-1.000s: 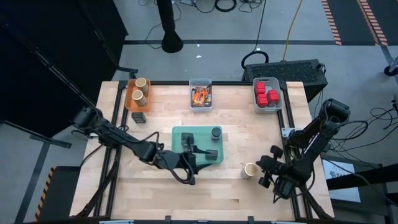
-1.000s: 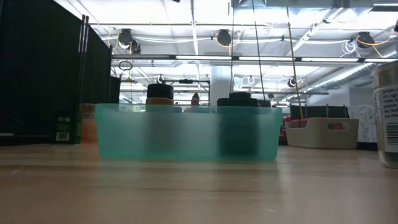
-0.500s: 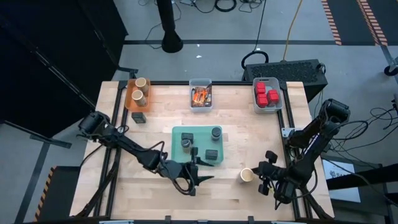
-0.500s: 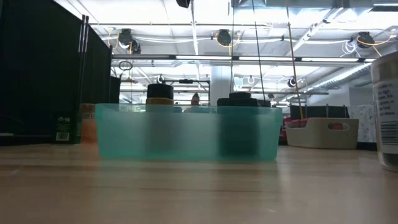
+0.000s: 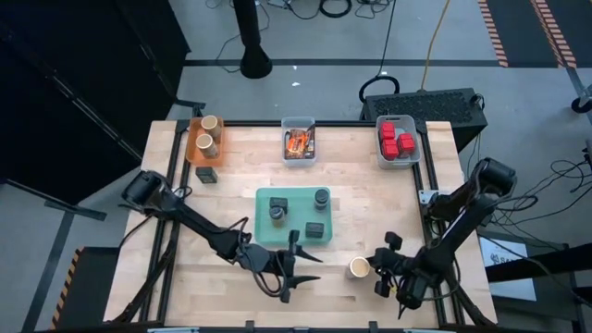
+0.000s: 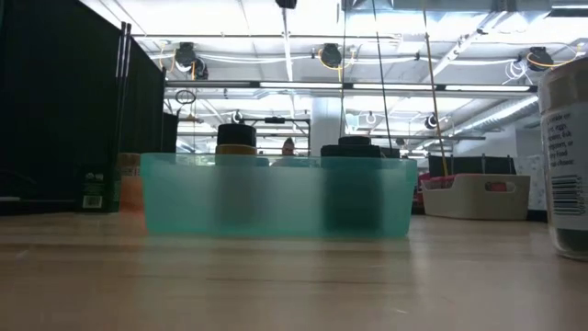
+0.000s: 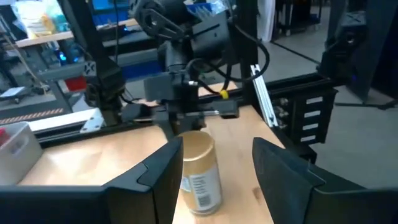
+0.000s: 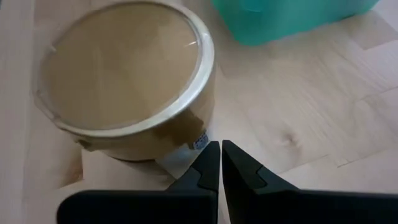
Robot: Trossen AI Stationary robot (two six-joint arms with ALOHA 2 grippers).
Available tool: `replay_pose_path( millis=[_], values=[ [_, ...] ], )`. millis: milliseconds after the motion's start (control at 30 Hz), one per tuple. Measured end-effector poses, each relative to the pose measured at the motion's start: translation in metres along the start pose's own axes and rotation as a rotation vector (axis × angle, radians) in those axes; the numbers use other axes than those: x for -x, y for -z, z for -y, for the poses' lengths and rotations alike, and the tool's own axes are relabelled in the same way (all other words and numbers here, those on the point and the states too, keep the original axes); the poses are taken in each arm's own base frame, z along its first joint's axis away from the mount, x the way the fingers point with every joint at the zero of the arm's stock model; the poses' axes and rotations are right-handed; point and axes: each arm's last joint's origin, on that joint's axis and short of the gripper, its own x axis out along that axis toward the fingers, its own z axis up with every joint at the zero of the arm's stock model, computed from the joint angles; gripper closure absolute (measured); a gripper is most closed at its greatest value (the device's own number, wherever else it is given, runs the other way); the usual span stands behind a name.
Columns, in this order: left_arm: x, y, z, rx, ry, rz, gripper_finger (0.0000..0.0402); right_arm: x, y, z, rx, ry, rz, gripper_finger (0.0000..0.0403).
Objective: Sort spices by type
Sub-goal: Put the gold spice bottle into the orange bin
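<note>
A tan round jar with a gold lid and printed label [image 5: 359, 268] stands upright on the pale wooden table [image 5: 370, 185] near its front edge, between the two arms and clear of the teal plastic tray [image 5: 264, 196]. It looks rigid, light and smooth-sided, so it may slip or topple if nudged; the surest hold is probably across the straight wall below the lid.

The right gripper [image 5: 388, 273] sits just beside the jar, its fingers [image 8: 208, 163] pressed together and holding nothing. The left gripper [image 5: 298, 264] hovers near the tray's front, facing the jar, fingers [image 7: 163, 174] apart and empty.

Dark grey jars [image 5: 321, 196] and two blocks wait in the tray. At the far edge, an orange bin [image 5: 196, 143] holds two more tan jars, a clear bin [image 5: 298, 143] holds orange-red packets, and an opaque grey-beige bin [image 5: 396, 141] holds red cubes. The run to the orange bin crosses open wood, but the tray and the left arm lie along it.
</note>
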Motion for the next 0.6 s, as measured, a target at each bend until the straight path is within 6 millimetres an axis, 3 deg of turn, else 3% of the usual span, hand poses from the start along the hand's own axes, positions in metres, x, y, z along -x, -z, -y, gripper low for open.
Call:
replay_pose_path(
  millis=[600],
  values=[
    [-0.035,0.032,0.009,0.045,-0.018,-0.032,0.0177,-0.006,-0.008,-0.010,-0.034,-0.053,0.094,0.0403]
  ],
)
